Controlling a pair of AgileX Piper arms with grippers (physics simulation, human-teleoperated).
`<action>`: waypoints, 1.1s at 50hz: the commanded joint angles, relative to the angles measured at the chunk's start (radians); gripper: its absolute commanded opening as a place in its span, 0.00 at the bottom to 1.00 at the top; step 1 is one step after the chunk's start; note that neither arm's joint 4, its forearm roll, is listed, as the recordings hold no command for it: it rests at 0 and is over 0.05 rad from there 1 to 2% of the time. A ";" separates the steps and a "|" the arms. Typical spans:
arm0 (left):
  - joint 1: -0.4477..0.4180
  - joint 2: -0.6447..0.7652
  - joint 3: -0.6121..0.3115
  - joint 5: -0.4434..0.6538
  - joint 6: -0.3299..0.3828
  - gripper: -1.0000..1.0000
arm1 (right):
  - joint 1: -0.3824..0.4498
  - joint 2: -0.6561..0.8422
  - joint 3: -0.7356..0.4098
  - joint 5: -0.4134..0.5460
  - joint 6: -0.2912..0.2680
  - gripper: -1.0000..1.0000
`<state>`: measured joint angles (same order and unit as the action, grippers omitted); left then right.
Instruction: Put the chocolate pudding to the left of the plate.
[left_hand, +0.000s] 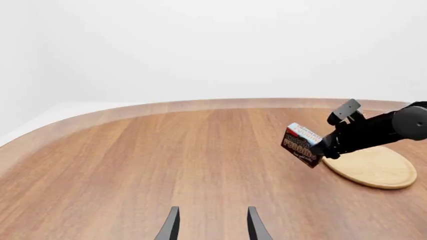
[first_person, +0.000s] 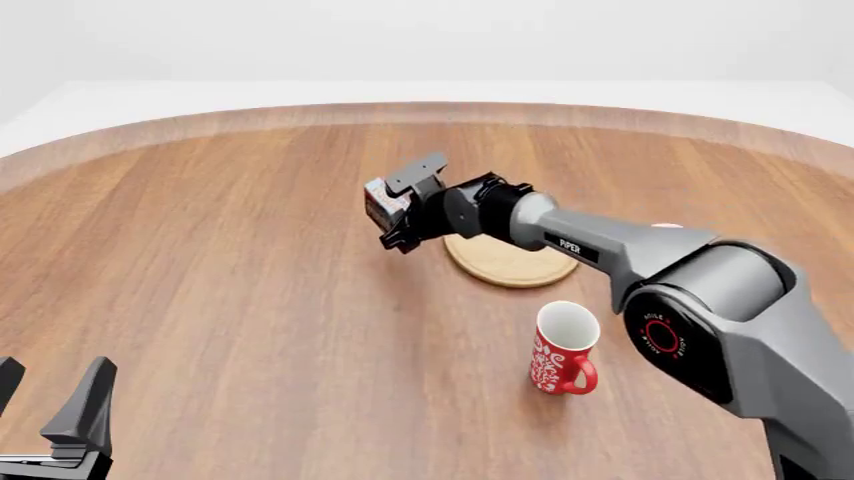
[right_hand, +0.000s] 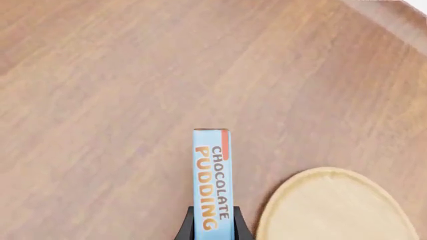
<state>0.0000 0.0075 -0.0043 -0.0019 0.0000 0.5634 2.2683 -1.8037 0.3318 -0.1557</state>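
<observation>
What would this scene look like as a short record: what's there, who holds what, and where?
Held item: chocolate pudding, lifted off the table
Holder: right gripper, shut on the box
Box position: just left of the plate, in the air
Left gripper: open, holding nothing
Other item: red mug, in front of the plate

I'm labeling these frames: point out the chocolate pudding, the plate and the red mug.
chocolate pudding (left_hand: 301, 145): left wrist view, on its dark brown front.
plate (first_person: 514, 262): front view, on its bare wooden face.
red mug (first_person: 561, 362): front view, on its outer wall.
</observation>
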 joint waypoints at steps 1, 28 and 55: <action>0.000 0.000 0.000 0.000 0.000 1.00 | 0.006 0.024 0.014 -0.017 0.033 0.00; 0.000 0.000 0.000 0.000 0.000 1.00 | 0.035 0.042 0.088 -0.066 0.066 0.00; 0.000 0.000 0.000 0.000 0.000 1.00 | 0.018 -0.282 0.375 -0.123 0.036 1.00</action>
<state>0.0000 0.0075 -0.0043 -0.0019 0.0000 0.5916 2.1497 -1.5724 0.2343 -0.1103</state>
